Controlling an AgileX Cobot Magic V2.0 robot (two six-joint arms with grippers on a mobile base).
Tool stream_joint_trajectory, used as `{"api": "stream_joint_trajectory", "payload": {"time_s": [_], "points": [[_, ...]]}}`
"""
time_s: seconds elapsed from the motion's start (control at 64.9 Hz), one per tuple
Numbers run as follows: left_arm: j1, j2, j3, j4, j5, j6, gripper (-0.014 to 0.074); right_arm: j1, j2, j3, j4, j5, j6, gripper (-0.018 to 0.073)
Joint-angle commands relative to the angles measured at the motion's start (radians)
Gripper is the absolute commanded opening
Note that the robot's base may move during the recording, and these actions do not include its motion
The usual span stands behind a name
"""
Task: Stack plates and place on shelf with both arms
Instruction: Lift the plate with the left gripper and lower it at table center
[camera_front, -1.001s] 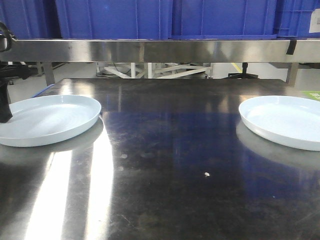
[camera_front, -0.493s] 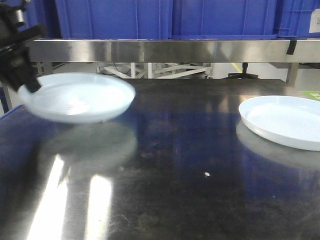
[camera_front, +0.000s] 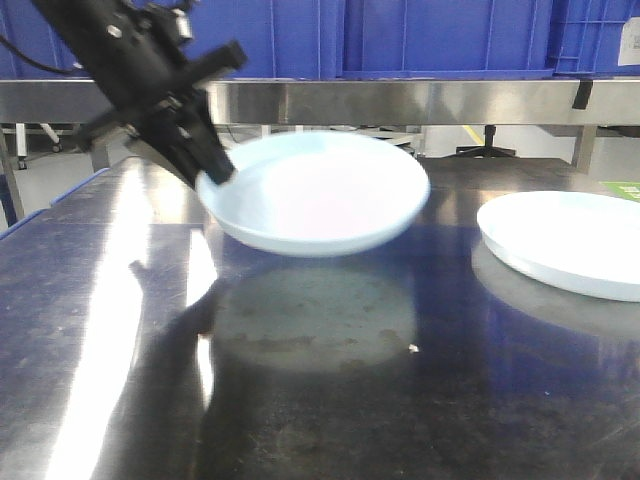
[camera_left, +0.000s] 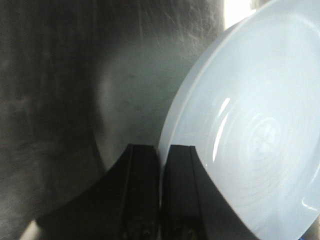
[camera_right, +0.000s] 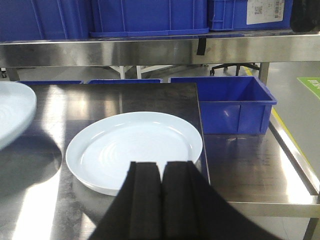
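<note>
My left gripper (camera_front: 214, 172) is shut on the left rim of one pale bluish-white plate (camera_front: 320, 192) and holds it in the air above the middle of the dark steel table. In the left wrist view the plate's rim (camera_left: 172, 125) runs between my two black fingers (camera_left: 142, 170). The second plate (camera_front: 570, 240) lies flat on the table at the right. It also shows in the right wrist view (camera_right: 135, 150), just beyond my right gripper (camera_right: 161, 167), which is shut and empty. The steel shelf rail (camera_front: 400, 100) runs across the back.
Large blue crates (camera_front: 300, 35) stand on the shelf above the rail. In the right wrist view a blue crate (camera_right: 225, 102) sits right of the table, and a lower steel surface (camera_right: 260, 170) adjoins the table's right edge. A small white speck (camera_front: 413, 348) lies on the table.
My left arm has lifted the left plate off the table and carried it rightward to the table's middle. The right plate has not moved.
</note>
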Motion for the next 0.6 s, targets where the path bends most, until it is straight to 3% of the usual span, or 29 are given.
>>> {"api": "stream_joint_trajectory", "payload": {"time_s": [0.0, 0.2, 0.416, 0.585], "points": [[-0.024, -0.038, -0.034, -0.028, -0.035, -0.038, 0.0088, -0.004, -0.019, 0.0, -0.011, -0.083, -0.011, 0.0047], [-0.051, -0.036, -0.028, 0.05, -0.04, -0.056, 0.0117, -0.004, -0.019, 0.0, -0.011, -0.083, -0.011, 0.0047], [-0.088, -0.042, -0.028, 0.066, -0.035, -0.056, 0.0321, -0.004, -0.019, 0.0, -0.011, -0.083, -0.011, 0.0047], [-0.122, -0.067, -0.028, 0.076, -0.017, -0.056, 0.0327, -0.004, -0.019, 0.0, -0.011, -0.083, -0.011, 0.0047]]}}
